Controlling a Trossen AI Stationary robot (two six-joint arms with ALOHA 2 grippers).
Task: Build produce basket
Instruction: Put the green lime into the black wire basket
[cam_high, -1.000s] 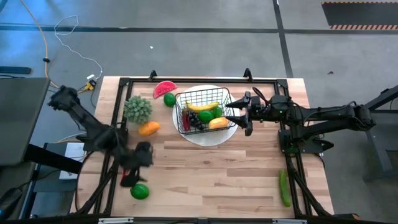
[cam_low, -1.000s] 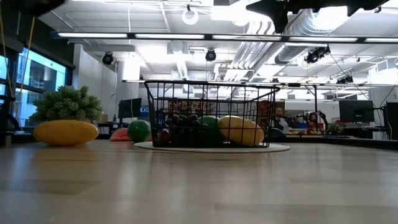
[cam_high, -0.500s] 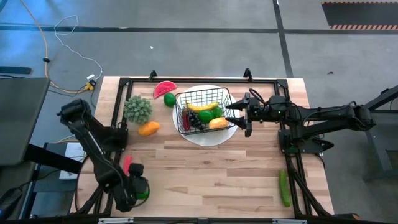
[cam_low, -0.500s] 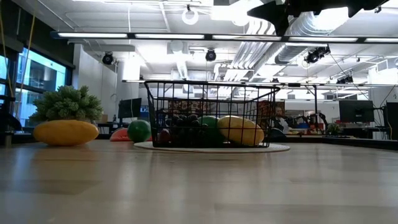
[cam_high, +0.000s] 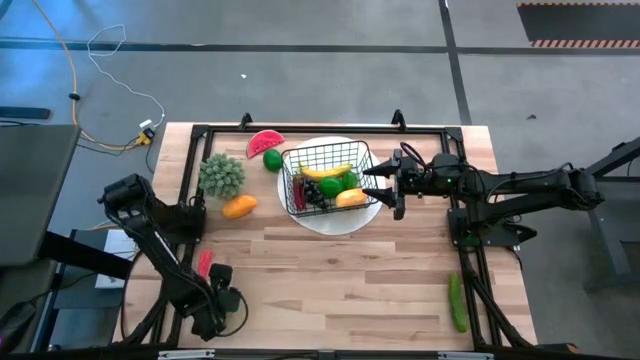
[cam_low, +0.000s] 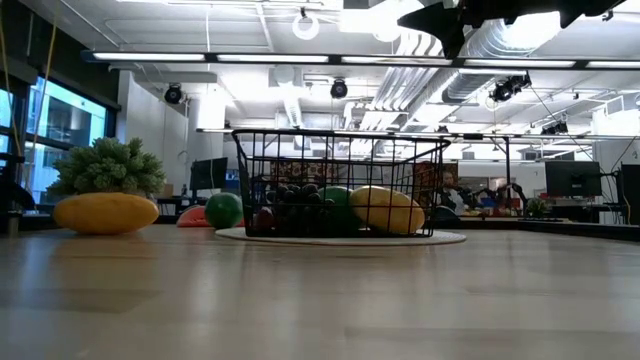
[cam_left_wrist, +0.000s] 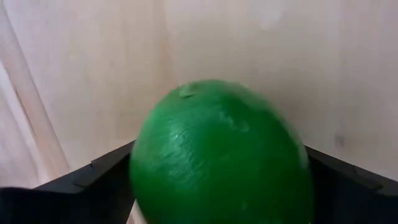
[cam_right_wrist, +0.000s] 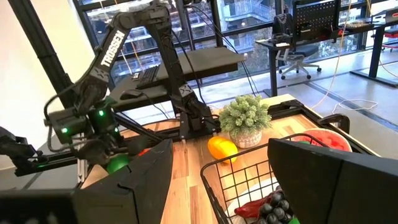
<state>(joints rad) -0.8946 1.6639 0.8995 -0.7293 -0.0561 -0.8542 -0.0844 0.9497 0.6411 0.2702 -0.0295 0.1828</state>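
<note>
Wooden table (cam_high: 340, 270): plate (cam_high: 330, 222), watermelon (cam_high: 264, 143), plant (cam_high: 221, 175), cucumber (cam_high: 457, 302).
</note>
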